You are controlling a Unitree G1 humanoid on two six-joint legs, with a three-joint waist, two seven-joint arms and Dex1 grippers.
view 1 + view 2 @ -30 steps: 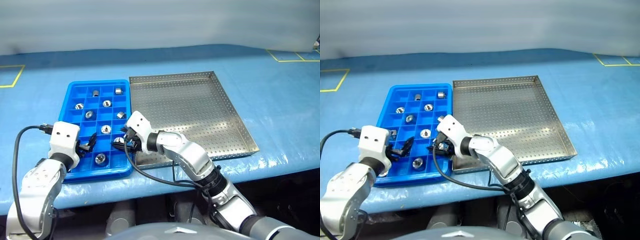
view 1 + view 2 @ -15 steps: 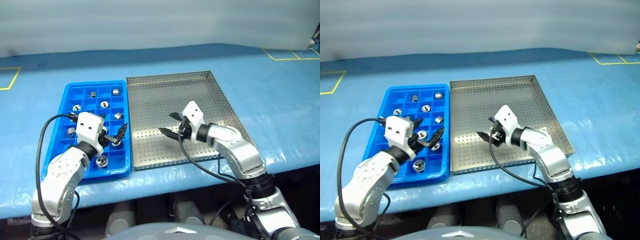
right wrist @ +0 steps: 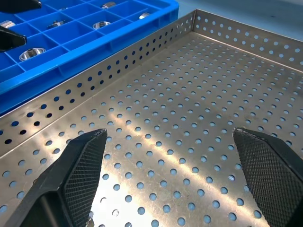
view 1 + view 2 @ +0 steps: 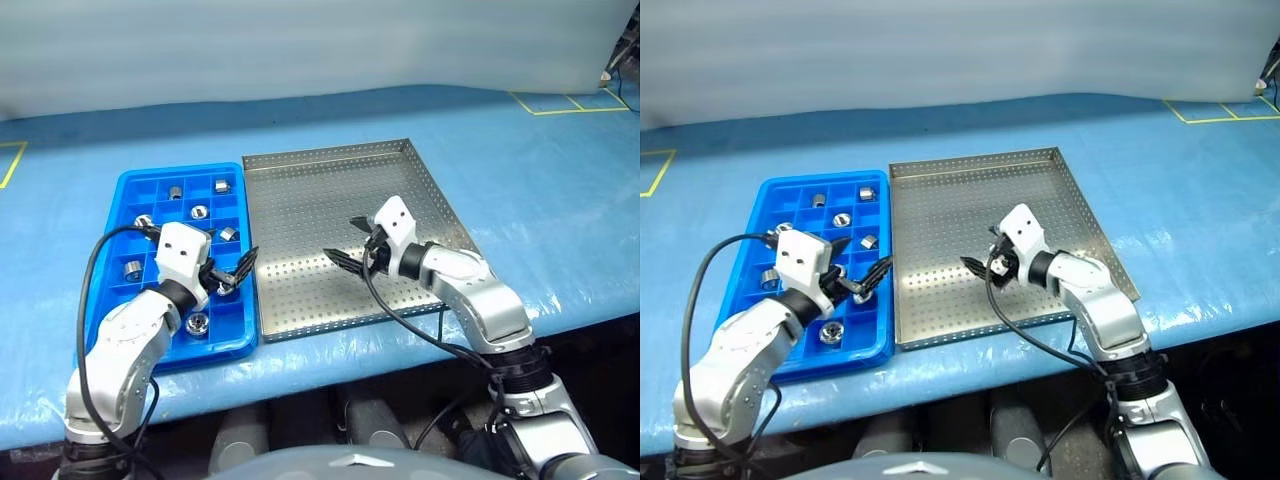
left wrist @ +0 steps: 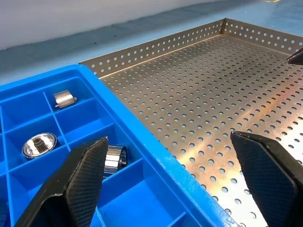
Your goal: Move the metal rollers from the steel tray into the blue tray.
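Observation:
The blue tray (image 4: 185,170) lies at the left and holds several metal rollers, among them one at the back (image 4: 221,185), one in the middle (image 4: 199,212) and one near the front (image 4: 197,322). To its right, rim against rim, sits the steel tray (image 4: 320,190), and I see no roller on its perforated floor. My left gripper (image 4: 228,275) hovers open over the blue tray's right edge, holding nothing. In the left wrist view its fingers (image 5: 83,184) straddle that edge, with rollers (image 5: 40,144) in the compartments beyond. My right gripper (image 4: 345,242) hangs open above the steel tray's middle, holding nothing.
Both trays rest on a pale blue table cover (image 4: 540,170) with yellow tape marks at the far right corner (image 4: 560,105). A black cable (image 4: 95,270) loops off my left wrist, and another trails below my right wrist over the steel tray's front rim.
My right gripper swung from the blue tray's right edge to above the steel tray. My left gripper shifted right across the blue tray. Both opened wide. Over the last half second the left one held nearly still while the right one moved slowly.

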